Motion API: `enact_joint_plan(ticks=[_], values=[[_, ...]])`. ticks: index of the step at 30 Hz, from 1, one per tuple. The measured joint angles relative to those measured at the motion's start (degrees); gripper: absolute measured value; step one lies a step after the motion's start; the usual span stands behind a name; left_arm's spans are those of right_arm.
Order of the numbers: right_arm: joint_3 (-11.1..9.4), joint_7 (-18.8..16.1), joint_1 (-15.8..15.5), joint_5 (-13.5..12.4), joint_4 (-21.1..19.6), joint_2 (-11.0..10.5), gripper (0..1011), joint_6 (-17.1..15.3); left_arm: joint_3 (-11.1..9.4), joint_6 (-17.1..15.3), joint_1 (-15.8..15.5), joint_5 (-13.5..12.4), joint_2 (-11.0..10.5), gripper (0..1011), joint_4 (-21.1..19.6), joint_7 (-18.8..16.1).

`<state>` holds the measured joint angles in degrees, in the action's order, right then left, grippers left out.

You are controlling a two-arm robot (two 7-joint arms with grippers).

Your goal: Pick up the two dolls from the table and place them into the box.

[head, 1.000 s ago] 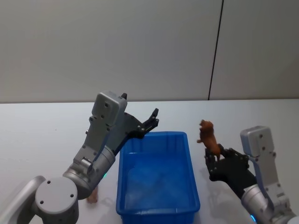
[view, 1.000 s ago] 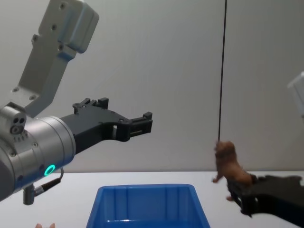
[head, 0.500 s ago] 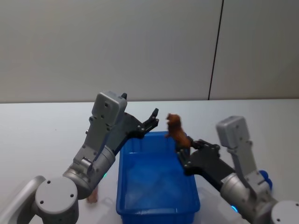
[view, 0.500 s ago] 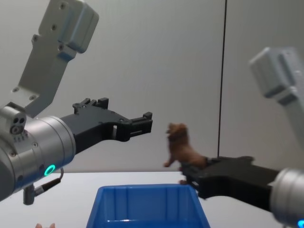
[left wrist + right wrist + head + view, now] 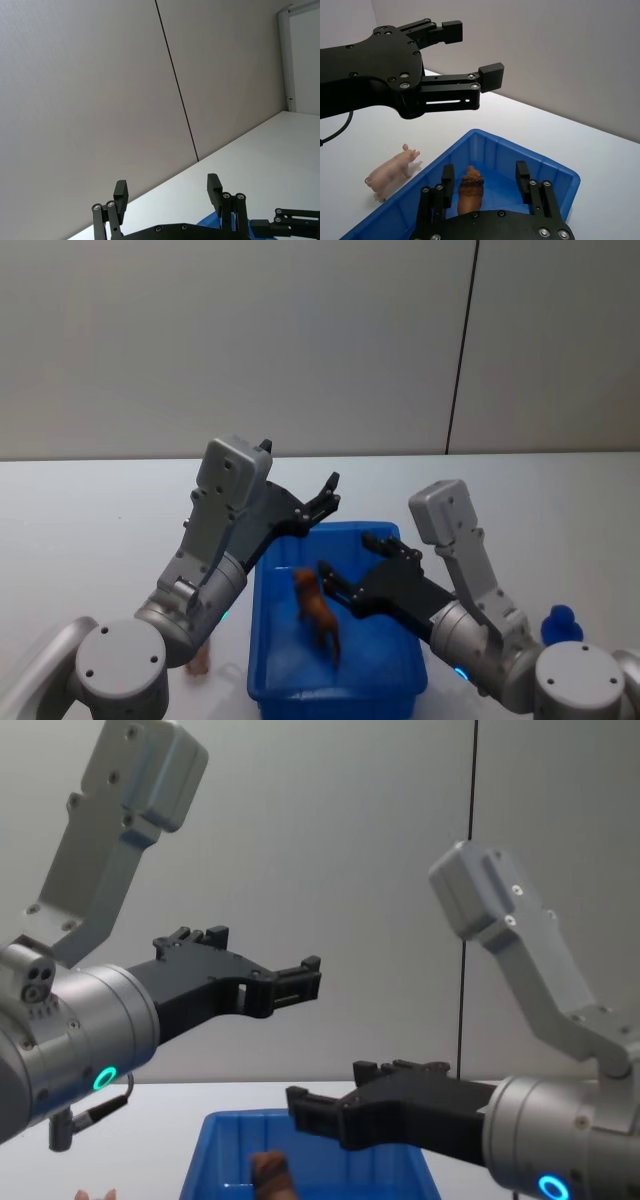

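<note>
**One doll in the box, one left on the counter**

The right pincer [image 5: 347, 554] hung spread and empty over the box [image 5: 340, 692]. The left pincer [image 5: 329, 494], also spread, hovered above the far left rim. The brown doll [image 5: 318, 615] was inside, its long axis roughly along the box's length and its head toward the far wall; I couldn't tell whether it had settled. The pig [image 5: 390, 172] stood on the counter [image 5: 80, 530] just beside the box's left wall — roughly parallel to it, snout toward the far end. The likely trouble: a left finger coming down could catch the rim or shove the box, and a grip along the pig's length might slip off.
</note>
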<state>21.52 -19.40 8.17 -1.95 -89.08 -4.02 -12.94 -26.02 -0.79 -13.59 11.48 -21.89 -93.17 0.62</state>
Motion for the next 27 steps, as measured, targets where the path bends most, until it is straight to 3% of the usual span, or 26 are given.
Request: enact_joint_plan(ticks=[7, 12, 27], values=[[0.19, 2.34, 0.17, 0.57, 0.25, 0.36, 918, -0.53, 0.0, 0.0, 0.0, 0.0, 0.0, 1001, 0.0, 0.0], [0.17, 4.87, -0.56, 0.92, -0.78, 0.13, 1001, -0.74, 0.0, 0.0, 0.0, 0.0, 0.0, 1001, 0.0, 0.0], [-1.34, 15.56, -5.3, 1.09, -6.96, -2.62, 1001, -2.21, 0.0, 0.0, 0.0, 0.0, 0.0, 1001, 0.0, 0.0]])
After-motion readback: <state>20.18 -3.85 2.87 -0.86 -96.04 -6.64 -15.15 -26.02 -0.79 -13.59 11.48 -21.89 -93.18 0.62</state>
